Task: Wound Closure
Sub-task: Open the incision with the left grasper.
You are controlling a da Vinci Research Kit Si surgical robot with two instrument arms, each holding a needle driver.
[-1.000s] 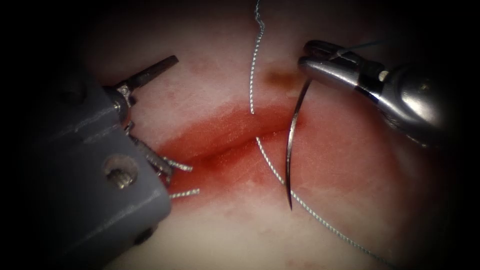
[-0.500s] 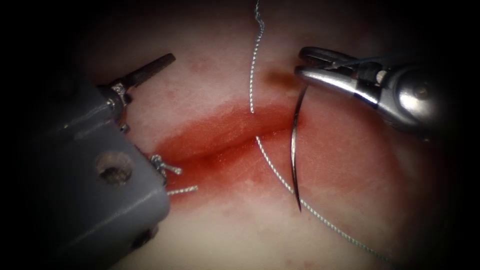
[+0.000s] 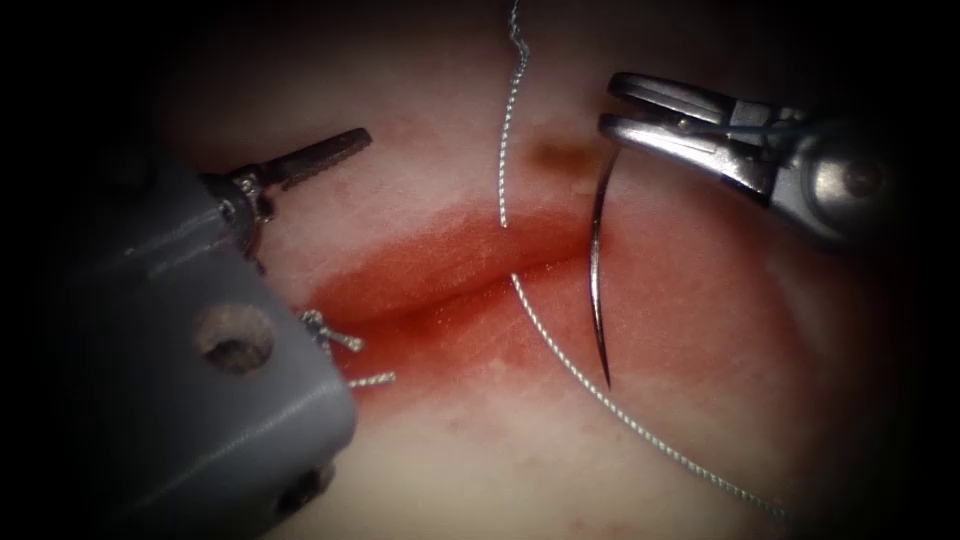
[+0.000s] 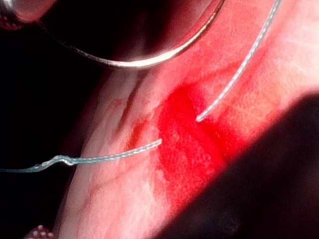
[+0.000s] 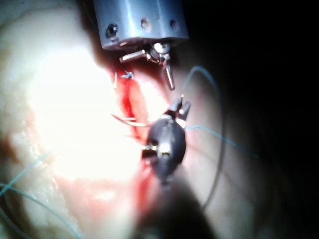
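My right tool comes in from the upper right, shut on the needle at its thread end. The needle hangs free over the right end of the cut, with its tip clear of the tissue. The thread drops from above into the far edge of the cut, comes out at the near edge and trails to the lower right. My left tool stands at the left end of the cut, jaws spread wide and holding nothing. The right wrist view has the right tool, the needle and the left tool.
Two cut thread ends of a knot stick out at the left end of the cut, beside the left tool's grey body. Red fluid stains the tissue along the cut. In the left wrist view the needle's curve arcs above two thread pieces.
The right tool has turned and lifted a little, carrying the needle's tip to the right and upward. The left tool shifted slightly, and its lower jaw slid behind its body.
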